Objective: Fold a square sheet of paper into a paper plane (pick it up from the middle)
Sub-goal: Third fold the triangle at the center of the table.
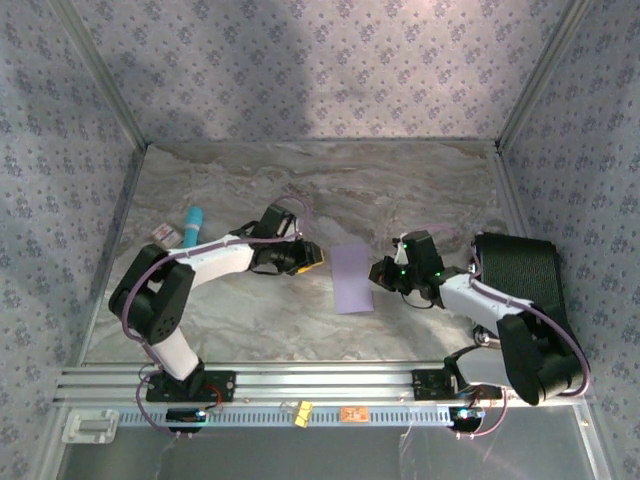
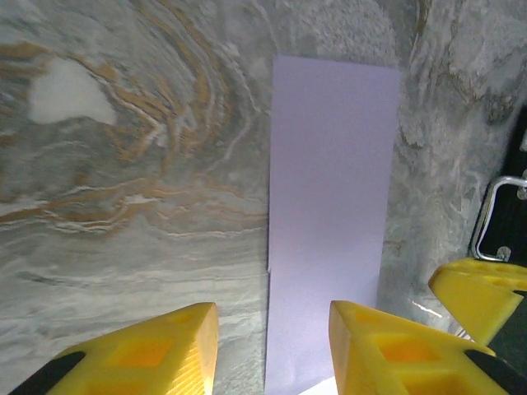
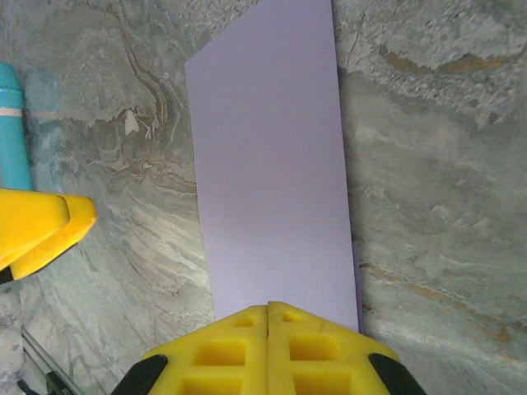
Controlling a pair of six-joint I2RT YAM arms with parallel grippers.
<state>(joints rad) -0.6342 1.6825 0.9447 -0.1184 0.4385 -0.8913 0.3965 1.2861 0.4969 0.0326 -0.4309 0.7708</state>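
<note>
Top external: the paper (image 1: pixel 352 278) lies flat on the desk (image 1: pixel 260 315) between the two arms. It's a narrow strip rather than a square, so you can read it as already folded in half. Left claw (image 1: pixel 306 257) sits just beside one long edge and right claw (image 1: pixel 381 272) just beside the other. One on each side likely lets one pin the paper while the other works a fold.

Left wrist: the left claw is part open and low over the desk, fingers (image 2: pixel 165 354) apart. One finger is over bare desk, the other over the near end of the paper, and nothing is gripped.

Right wrist: the right claw's fingers (image 3: pixel 239 350) are pressed flat together, tips at the paper's near edge. You can't tell whether they pinch the paper or just bear down on it; it looks more like pressing a crease. The paper's far left corner runs on a slant here, maybe because the layers aren't lined up.

Teal tube (image 1: pixel 192 224) and small card (image 1: pixel 165 234) sit well apart to the left, and the black mat (image 1: pixel 520 275) is by the right arm. None is in the way.

Judgement: early stage, no nose folds yet. Pin one side before you lift any corner, because thin paper will likely slide.
</note>
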